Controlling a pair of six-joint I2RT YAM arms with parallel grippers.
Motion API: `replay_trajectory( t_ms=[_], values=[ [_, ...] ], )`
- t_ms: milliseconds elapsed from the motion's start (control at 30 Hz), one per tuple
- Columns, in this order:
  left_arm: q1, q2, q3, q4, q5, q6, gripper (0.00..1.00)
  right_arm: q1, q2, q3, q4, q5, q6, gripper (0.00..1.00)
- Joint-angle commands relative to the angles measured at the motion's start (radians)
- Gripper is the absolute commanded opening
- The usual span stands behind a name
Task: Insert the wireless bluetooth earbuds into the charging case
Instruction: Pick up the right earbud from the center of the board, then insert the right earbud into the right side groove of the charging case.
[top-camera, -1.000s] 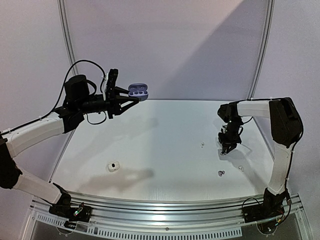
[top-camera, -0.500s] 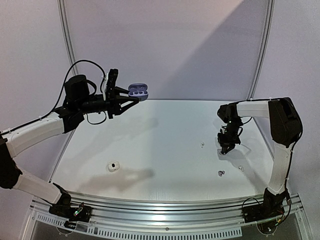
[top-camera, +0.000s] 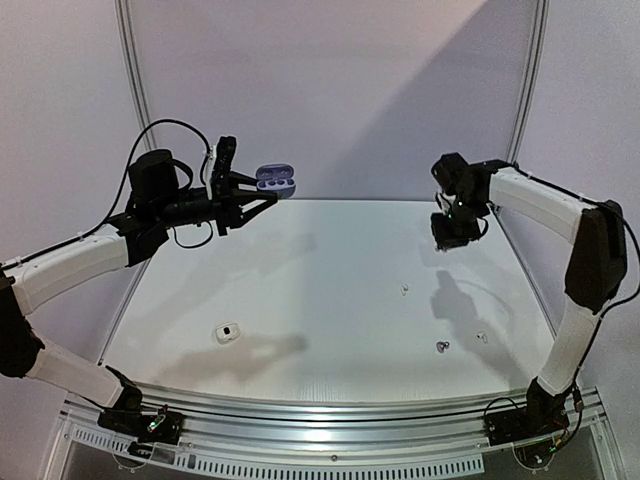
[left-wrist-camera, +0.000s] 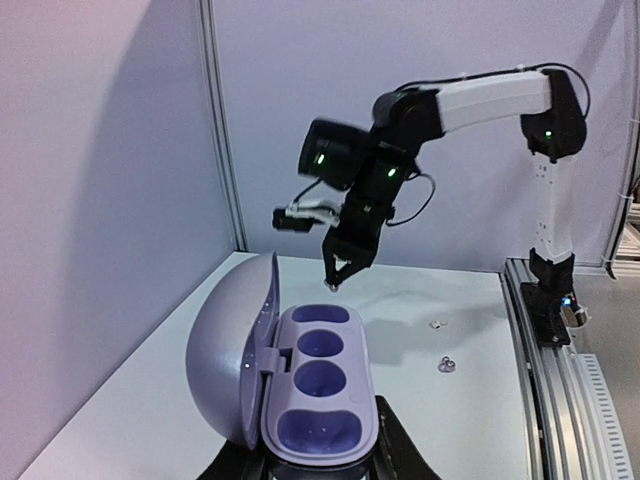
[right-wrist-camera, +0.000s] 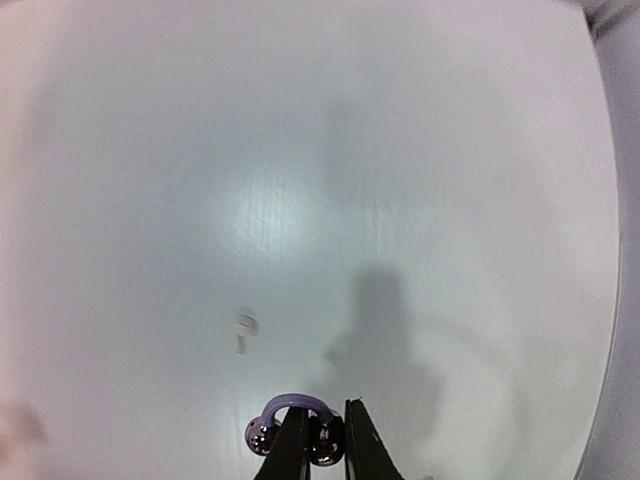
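The lilac charging case (left-wrist-camera: 320, 390) is held up off the table with its lid (left-wrist-camera: 228, 360) swung open toward the back, and my left gripper (left-wrist-camera: 320, 465) is shut on its base. In the top view the charging case (top-camera: 276, 182) hangs above the table's back left. My right gripper (right-wrist-camera: 325, 450) is shut on a dark grey-purple earbud (right-wrist-camera: 268, 432) with a lilac loop, raised above the table at the back right (top-camera: 446, 238). A white earbud (right-wrist-camera: 245, 325) lies on the table below it. The case's earbud wells show nothing in them.
A small white case (top-camera: 228, 332) lies on the table's front left. Loose on the right half are a white earbud (top-camera: 404, 290), a dark earbud (top-camera: 441, 347) and another white one (top-camera: 481, 337). The back wall and frame posts (top-camera: 135, 80) stand close behind.
My right gripper closed on the dark earbud at the table and has lifted it up and toward the back. The left arm and the case have not moved.
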Motion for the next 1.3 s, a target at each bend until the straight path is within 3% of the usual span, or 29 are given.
replay_trajectory(
  t_ms=[0, 200, 433, 567, 900, 1267],
  values=[
    [-0.006, 0.006, -0.005, 0.056, -0.066, 0.017, 0.0, 0.183, -0.147, 0.141, 0.139, 0.198, -0.07, 0.0],
    [-0.032, 0.021, -0.001, 0.158, -0.144, 0.073, 0.0, 0.393, -0.241, 0.202, 0.462, 0.336, -0.209, 0.0],
    [-0.06, 0.036, -0.014, 0.265, -0.186, 0.089, 0.0, 0.591, -0.206, 0.247, 0.77, 0.362, -0.362, 0.0],
    [-0.076, 0.039, -0.023, 0.279, -0.184, 0.073, 0.0, 0.652, -0.125, 0.317, 0.823, 0.345, -0.404, 0.0],
    [-0.084, 0.039, -0.011, 0.274, -0.229, -0.143, 0.0, 0.682, 0.007, 0.42, 0.858, 0.314, -0.466, 0.0],
    [-0.084, 0.045, 0.004, 0.279, -0.279, -0.166, 0.0, 0.717, 0.065, 0.416, 0.854, 0.382, -0.577, 0.0]
  ],
)
